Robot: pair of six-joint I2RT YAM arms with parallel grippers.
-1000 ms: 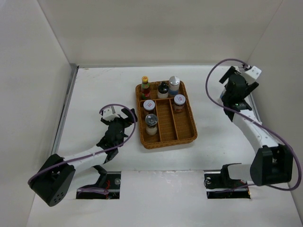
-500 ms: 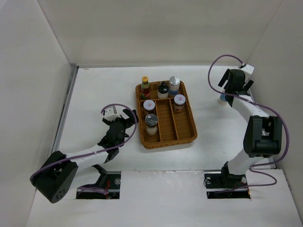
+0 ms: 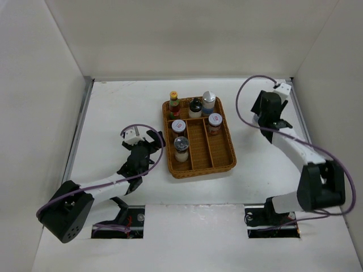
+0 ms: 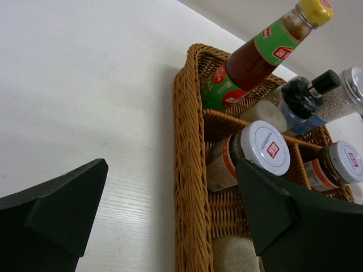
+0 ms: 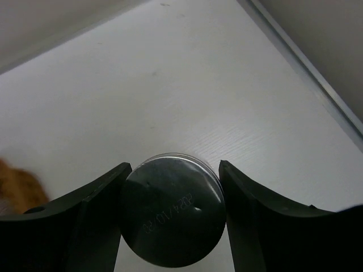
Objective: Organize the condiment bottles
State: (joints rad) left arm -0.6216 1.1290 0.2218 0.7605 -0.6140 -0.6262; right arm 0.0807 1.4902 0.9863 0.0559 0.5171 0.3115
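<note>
Swung inward from the right edge of the table [image 3: 113,113], the right gripper [image 5: 174,165] clasps the upright grey-lidded shaker [image 5: 170,218] right of the wicker tray [image 3: 233,158], a near-the-lid hold that could slip on lifting; the left gripper [image 4: 170,170] gapes empty.

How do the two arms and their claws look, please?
Left arm and right arm: white links, bulky black joints, a looping purple cable each. Left claw and right claw: two matte black, wedge-shaped fingers, with a small white block at the wrist.
</note>
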